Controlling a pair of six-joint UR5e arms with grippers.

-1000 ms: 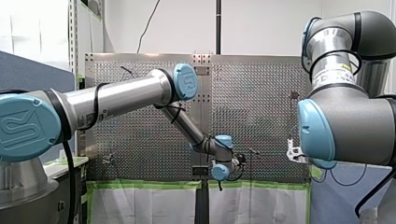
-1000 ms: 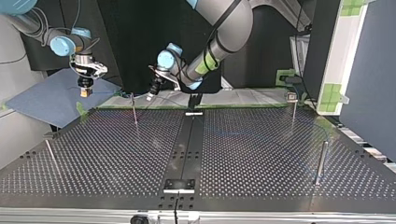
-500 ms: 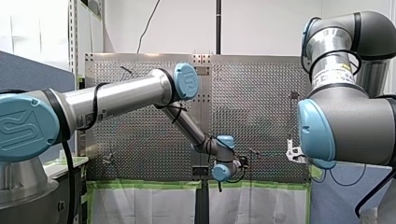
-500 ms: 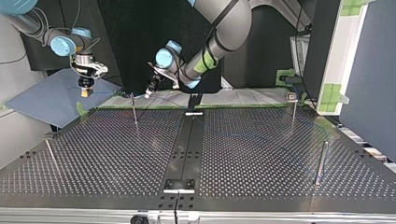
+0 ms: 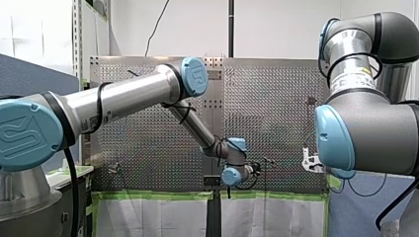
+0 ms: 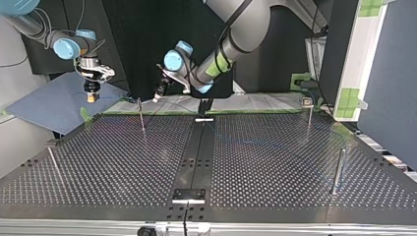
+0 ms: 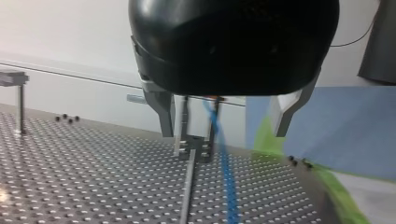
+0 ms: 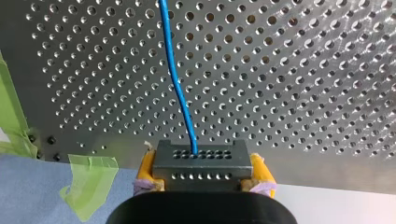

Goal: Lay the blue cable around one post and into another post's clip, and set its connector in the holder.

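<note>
Right hand point(image 8: 202, 183) pinches boxy, perforated grey connector point(image 8: 202, 163)

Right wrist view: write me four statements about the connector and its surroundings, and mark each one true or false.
1. The connector is clamped between the yellow-padded fingers of my right gripper. True.
2. The connector already sits in the holder. False: my right gripper holds it, and the top view shows that gripper beyond the table's corner, above the blue mat.
3. The blue cable leaves the connector and runs out over the perforated table. True.
4. The tape at the table's edge is red. False: it is green tape.
</note>
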